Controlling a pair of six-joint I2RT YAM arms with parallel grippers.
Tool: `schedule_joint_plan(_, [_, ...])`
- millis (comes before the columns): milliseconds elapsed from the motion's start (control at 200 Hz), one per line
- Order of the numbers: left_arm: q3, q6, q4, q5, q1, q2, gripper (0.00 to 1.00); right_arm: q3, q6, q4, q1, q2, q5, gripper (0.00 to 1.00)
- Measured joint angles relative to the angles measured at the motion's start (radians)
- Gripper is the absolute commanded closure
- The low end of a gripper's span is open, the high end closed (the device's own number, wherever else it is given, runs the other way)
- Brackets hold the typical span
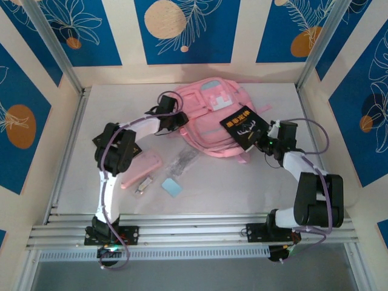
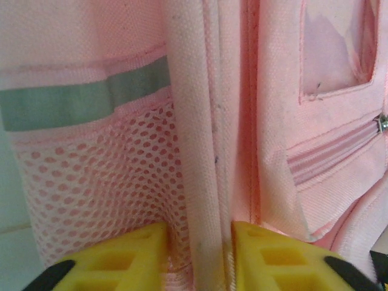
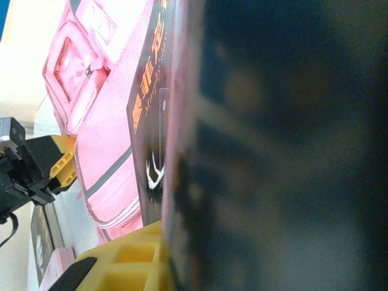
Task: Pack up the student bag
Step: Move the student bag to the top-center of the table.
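student bag (image 1: pixel 209 118): flat at the back middle of the table (image 1: pixel 254 188), front pockets facing up.
left gripper (image 2: pixel 200 260): in tight on the bag's left side, and the yellow fingers (image 2: pixel 133 264) are open around a ridge of pink fabric right beside the mesh side pocket (image 2: pixel 91 182).
right gripper (image 1: pixel 265 143): clamped on a black book (image 1: pixel 242 128) with orange lettering, which tilts over the bag's right edge.
near side of the table: a pink pencil case (image 1: pixel 140 171), a clear packet (image 1: pixel 182 160) and a pale blue card (image 1: pixel 171 187), all apart from the bag.
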Motion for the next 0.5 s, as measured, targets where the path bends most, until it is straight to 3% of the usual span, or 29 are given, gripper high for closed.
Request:
schedule_joint_plan(75, [-0.03,0.023,-0.02,-0.014,0.043,-0.029,0.39,0.039,0.007,0.016,0.055,0.041,0.0,1.0])
schedule_joint_plan(180, [-0.032,0.063,-0.077,-0.041,0.092,-0.059,0.29,0.084,0.03,0.027,0.119,0.087,0.001,1.0])
schedule_joint_plan(330, [-0.012,0.111,-0.195,-0.059,0.112,-0.098,0.26,0.121,0.065,0.02,0.156,0.112,0.001,1.0])
schedule_joint_plan(500, [-0.033,0.11,-0.281,-0.069,0.067,-0.206,0.27,0.145,0.09,0.0,0.16,0.112,0.0,1.0])
